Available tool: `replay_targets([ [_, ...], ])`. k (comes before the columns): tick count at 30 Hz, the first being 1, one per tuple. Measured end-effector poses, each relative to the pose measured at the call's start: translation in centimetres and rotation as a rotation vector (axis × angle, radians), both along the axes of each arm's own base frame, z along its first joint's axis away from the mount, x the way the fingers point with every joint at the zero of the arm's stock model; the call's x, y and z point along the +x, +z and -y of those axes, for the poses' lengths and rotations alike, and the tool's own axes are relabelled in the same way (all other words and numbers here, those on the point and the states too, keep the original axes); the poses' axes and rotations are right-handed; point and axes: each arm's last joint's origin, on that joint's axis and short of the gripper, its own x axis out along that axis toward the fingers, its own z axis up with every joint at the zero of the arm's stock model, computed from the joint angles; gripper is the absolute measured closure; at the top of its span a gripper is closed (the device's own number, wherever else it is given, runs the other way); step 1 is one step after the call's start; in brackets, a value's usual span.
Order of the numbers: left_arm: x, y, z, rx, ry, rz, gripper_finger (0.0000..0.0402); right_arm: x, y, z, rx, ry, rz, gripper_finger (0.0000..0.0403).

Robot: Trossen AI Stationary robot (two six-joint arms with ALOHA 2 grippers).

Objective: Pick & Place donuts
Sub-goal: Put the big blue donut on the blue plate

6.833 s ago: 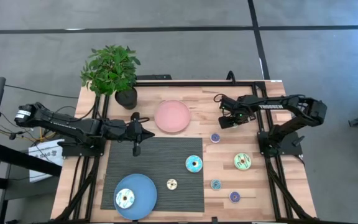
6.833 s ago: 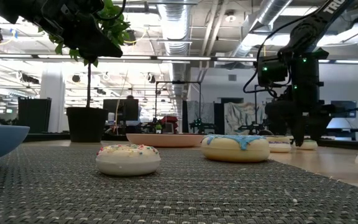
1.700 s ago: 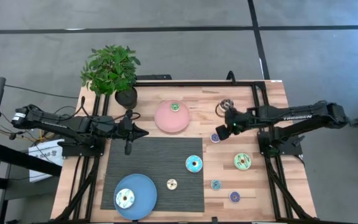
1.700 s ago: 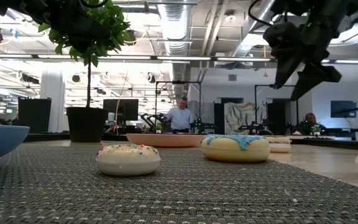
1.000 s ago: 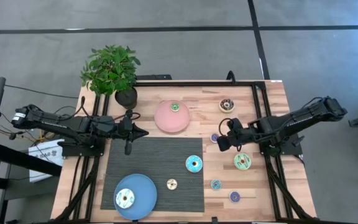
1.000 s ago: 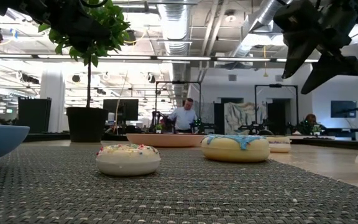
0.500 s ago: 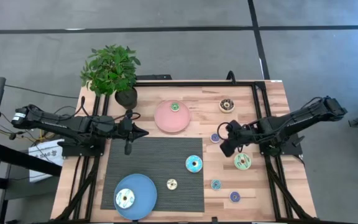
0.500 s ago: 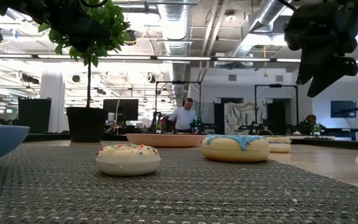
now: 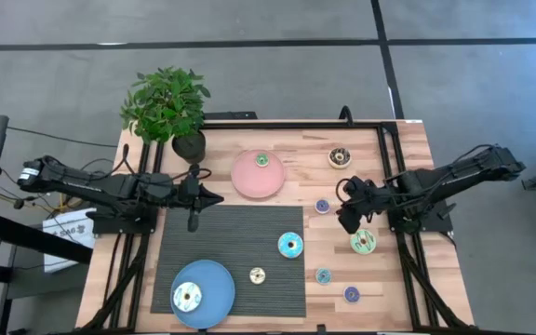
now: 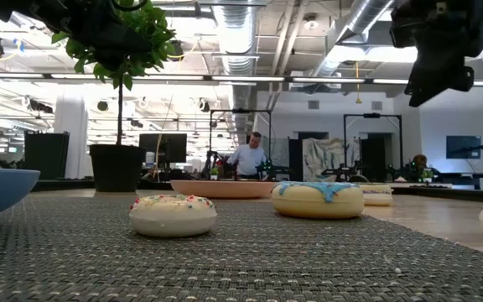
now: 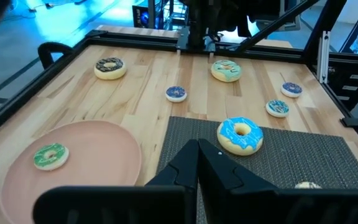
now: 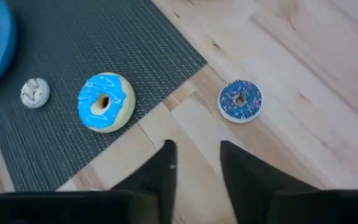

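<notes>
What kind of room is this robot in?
Probably a robot lab or workshop: exposed ceiling ducts, monitors and other metal rigs stand behind the wooden table, where a person is working.

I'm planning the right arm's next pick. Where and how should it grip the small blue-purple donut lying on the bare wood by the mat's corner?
Probably from straight above. The blue-purple donut lies flat on the wood, clear of the mat, with free space all round. The right gripper, open, could straddle the ring and close on opposite outer edges.

We hold our right gripper (image 9: 347,221) slightly parted above the table's right half; left gripper (image 9: 192,223) closed, near the left edge.
</notes>
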Motion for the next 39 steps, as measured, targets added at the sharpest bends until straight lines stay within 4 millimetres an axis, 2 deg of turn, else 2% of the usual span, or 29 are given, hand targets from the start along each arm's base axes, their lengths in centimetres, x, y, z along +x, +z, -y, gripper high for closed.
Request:
replay_targets([
  [5, 2.0, 0.6, 0.8, 0.029, -0.01, -0.041, 0.0401, -0.5, 0.5, 0.2, -0.054, 0.081, 0.028, 0.0378],
  [7, 3.1, 0.8, 1.1, 0.048, -0.006, -0.064, 0.0401, -0.6, 0.6, 0.2, -0.08, 0.09, 0.035, 0.0396],
  [13, 6.7, 1.3, 2.4, 0.071, -0.023, -0.122, 0.0401, -0.6, 0.6, 0.2, -0.143, 0.173, 0.027, 0.0384],
  [18, 10.1, 1.8, 3.9, 0.083, -0.041, -0.155, 0.0401, -0.6, 0.6, 0.2, -0.195, 0.245, 0.02, 0.0397],
  [25, 15.9, 3.0, 5.8, 0.02, -0.037, -0.202, 0.0401, -0.6, 0.6, 0.2, -0.209, 0.271, 0.017, 0.0398],
  [29, 19.4, 3.4, 6.0, 0.034, 0.005, -0.221, 0.04, -0.7, 0.5, 0.2, -0.208, 0.274, 0.007, 0.0401],
  [33, 22.1, 2.9, 5.6, 0.078, -0.007, -0.353, 0.0376, -1.0, 0.3, 0.3, -0.194, 0.271, -0.034, 0.0402],
  [39, 25.3, 1.0, 5.1, 0.047, -0.012, -0.516, 0.0302, -1.4, 0.1, 0.3, -0.172, 0.271, -0.076, 0.0402],
])
